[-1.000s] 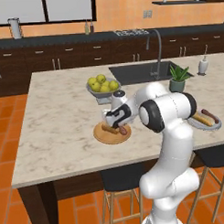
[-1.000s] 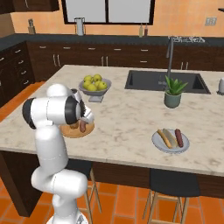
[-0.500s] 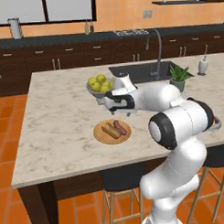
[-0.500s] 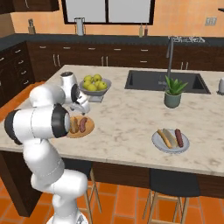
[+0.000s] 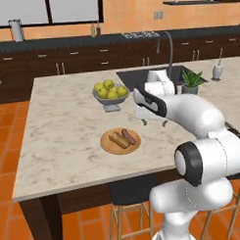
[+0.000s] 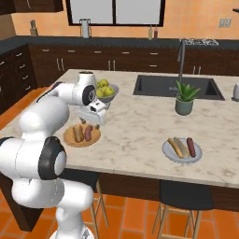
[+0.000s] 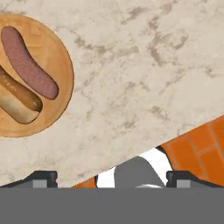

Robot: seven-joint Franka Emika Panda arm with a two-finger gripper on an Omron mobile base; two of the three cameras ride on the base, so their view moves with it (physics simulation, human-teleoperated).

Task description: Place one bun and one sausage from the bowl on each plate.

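We hover our gripper (image 5: 152, 122) over the bench (image 5: 63, 129), wrist pointing down, jaws apart, beside the wooden plate (image 5: 120, 141).

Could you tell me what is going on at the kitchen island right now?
The white arm hangs over the marble counter with its claw open and holding nothing, just beside the wooden plate. That plate carries a bun and a sausage side by side. Further along the counter, the grey plate also holds a bun and a sausage. Judging by this, both plates look served.
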